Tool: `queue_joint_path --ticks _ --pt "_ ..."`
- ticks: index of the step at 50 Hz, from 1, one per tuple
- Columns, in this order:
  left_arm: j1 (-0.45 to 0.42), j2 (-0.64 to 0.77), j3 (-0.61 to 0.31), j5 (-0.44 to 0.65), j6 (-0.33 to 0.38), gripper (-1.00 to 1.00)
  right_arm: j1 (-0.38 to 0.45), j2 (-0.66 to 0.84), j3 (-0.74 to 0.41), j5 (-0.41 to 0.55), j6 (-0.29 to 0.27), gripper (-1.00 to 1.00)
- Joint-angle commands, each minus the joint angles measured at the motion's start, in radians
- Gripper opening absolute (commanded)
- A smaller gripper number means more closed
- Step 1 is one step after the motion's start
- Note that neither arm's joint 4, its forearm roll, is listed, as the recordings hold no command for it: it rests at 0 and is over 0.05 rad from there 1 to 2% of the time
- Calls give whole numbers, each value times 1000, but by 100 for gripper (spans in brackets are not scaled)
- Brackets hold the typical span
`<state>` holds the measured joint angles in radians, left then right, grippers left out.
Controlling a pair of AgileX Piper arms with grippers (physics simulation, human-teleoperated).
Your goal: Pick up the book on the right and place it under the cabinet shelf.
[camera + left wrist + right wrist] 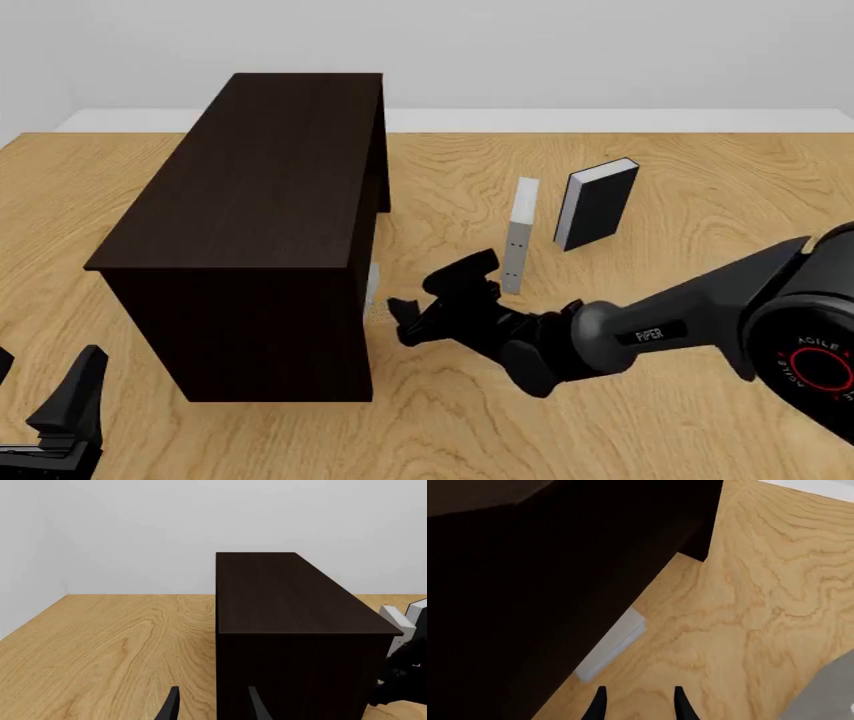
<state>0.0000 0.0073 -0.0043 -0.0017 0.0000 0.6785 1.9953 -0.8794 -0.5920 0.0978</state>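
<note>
The dark cabinet shelf [267,200] stands left of centre and also fills part of the left wrist view [293,595]. The light grey book [610,647] lies flat on the table. Most of it is hidden under the cabinet's right side, with only a corner strip showing [372,285]. My right gripper [404,322] hovers just right of that strip, open and holding nothing [639,700]. Near the front-left corner of the table my left gripper [47,365] is open and empty, and it points at the cabinet's near end [213,692].
Right of the cabinet a slim grey-and-white book [518,235] stands upright, with a black-covered book [597,205] behind it to the right. The right arm [667,325] stretches across the table's front right. The wooden table [641,430] ends at a pale back wall.
</note>
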Motion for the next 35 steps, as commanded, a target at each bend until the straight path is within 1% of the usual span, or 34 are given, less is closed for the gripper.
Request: queue_joint_path --ticks 1,9,18,25,29,33,35 --pt "0 0 0 0 0 100 -28 -87 108 -38 -7 100" --pt "0 0 0 0 0 100 -41 -191 213 -63 -7 100" --pt "0 0 0 0 0 100 -63 -352 353 -84 -12 100" --pt "0 0 0 0 0 100 -73 -481 444 -77 -17 100" --pt "0 0 0 0 0 100 -74 -561 495 -65 -11 100" --pt "0 0 0 0 0 100 -90 -619 542 -62 -12 100" --pt "0 0 0 0 0 100 -103 -678 572 -43 -8 100"
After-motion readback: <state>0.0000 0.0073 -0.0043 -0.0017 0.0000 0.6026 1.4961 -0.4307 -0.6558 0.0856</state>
